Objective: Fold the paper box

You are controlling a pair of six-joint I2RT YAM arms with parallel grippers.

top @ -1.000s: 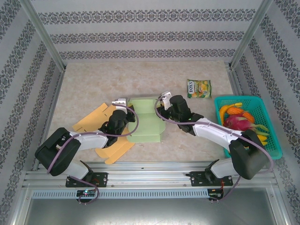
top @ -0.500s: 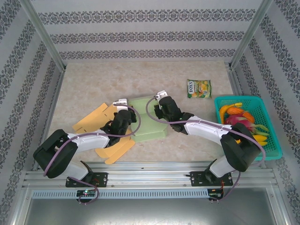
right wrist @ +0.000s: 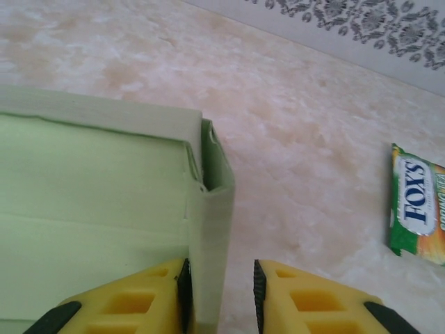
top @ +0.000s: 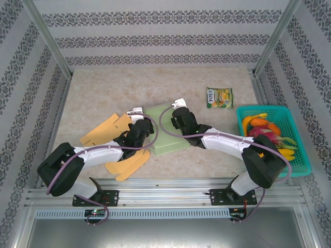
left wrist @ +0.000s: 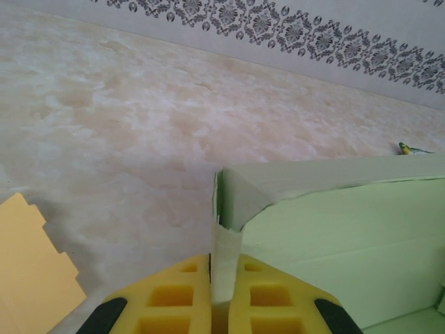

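Note:
The pale green paper box [top: 166, 135] lies half-formed at the table's middle, its side walls raised. My left gripper [top: 144, 118] is shut on the box's left wall; in the left wrist view its yellow fingers [left wrist: 174, 299] pinch a thin green flap [left wrist: 226, 250] of the box [left wrist: 334, 223]. My right gripper [top: 175, 114] straddles the right wall near the far corner. In the right wrist view the right gripper [right wrist: 221, 292] stands open: one pad touches the box [right wrist: 97, 195] wall, the other finger [right wrist: 306, 299] stands apart from it.
Flat yellow cardboard blanks [top: 106, 129] [top: 126, 163] lie left of and in front of the box, under my left arm. A green candy packet [top: 219, 97] [right wrist: 417, 202] lies at the back right. A teal basket [top: 261, 108] of fruit stands at the right edge.
The green box has turned and shifted a little on the table. My right gripper is still at the box's right wall. The left gripper stays shut on the left wall.

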